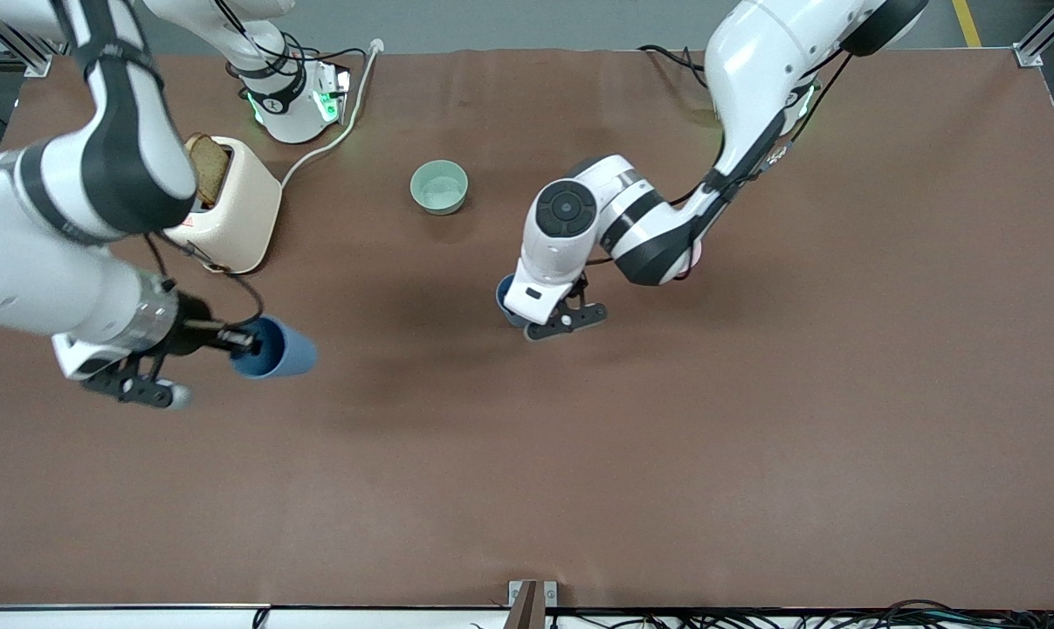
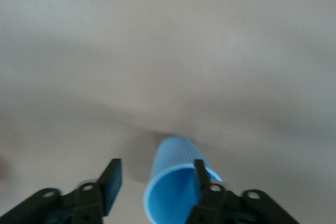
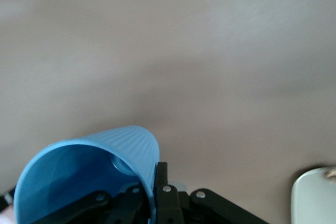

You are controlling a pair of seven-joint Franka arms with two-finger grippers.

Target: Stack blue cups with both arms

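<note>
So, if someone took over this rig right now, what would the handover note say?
Right gripper: shut on the rim wall of one small matte blue tapered plastic cup, carried tilted over the table near the cream toaster.
Left gripper: open, fingers above and clear of the second blue cup; already let go of it. That cup sits mid-table, nearer the front camera than the pale green bowl.
Done: one cup grasped.
Left: nest the two cups.

A brown table (image 1: 754,419) fills the room under soft, even light.
</note>
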